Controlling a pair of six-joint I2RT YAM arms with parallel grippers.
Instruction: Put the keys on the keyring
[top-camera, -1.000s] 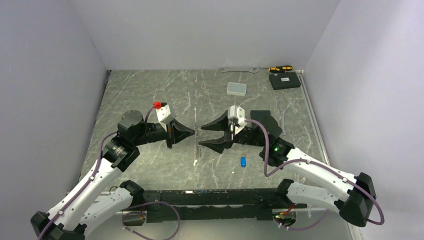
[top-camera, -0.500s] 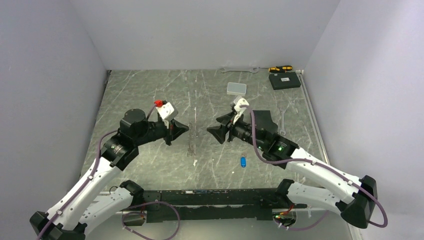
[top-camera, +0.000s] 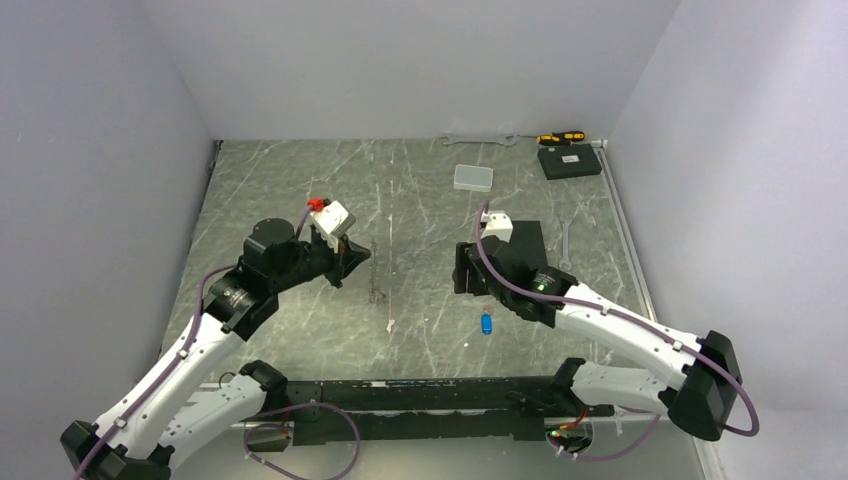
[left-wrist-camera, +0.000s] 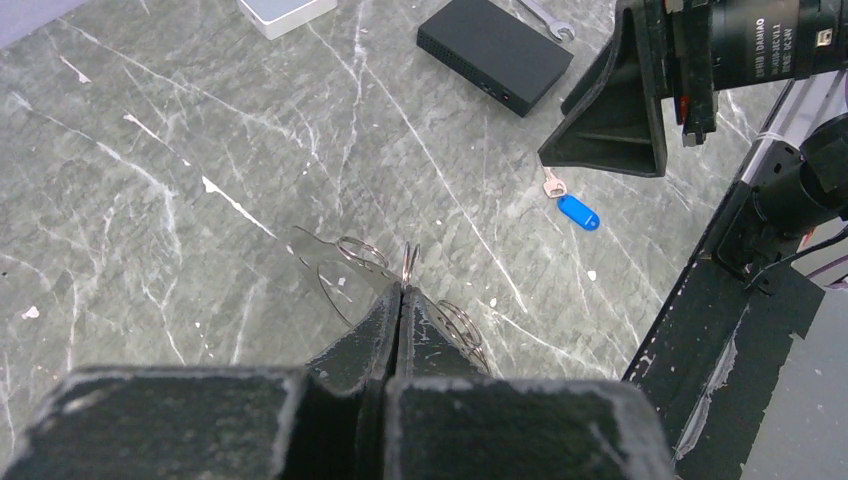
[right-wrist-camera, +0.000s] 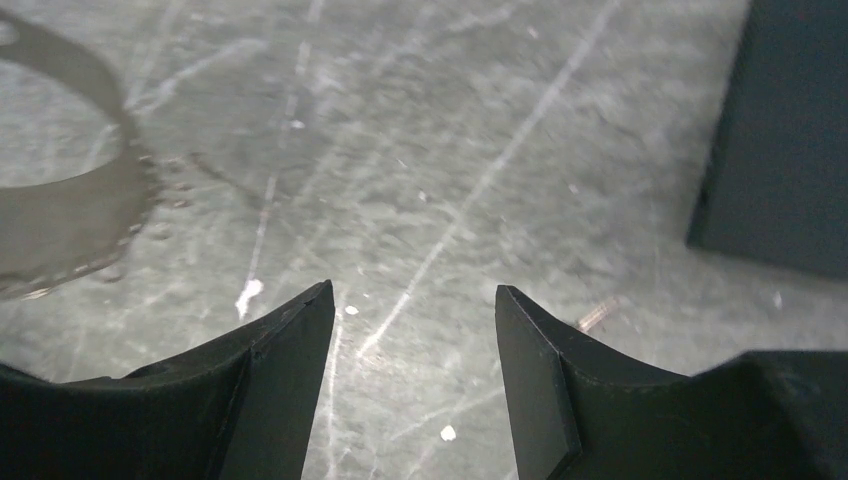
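Plainly, "DAMIAO" labels the right arm's motor (left-wrist-camera: 765, 40) as left claw (left-wrist-camera: 402, 292) pinches keyring (left-wrist-camera: 409, 260).

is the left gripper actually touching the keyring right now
Touching. The left wrist view shows the left gripper with its jaws shut on the keyring, a loop of its wire pinched at their tips.

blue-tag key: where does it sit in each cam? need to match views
Top external: blue key lies on the table, lower centre, slightly right of the middle.
Left wrist: blue key at right of centre, with a small silvery key just above it.
Right wrist: only the key's tip shows, just above the right-hand finger.
Shared landmark: black box, right of centre in the top view, top centre in the left wrist view.
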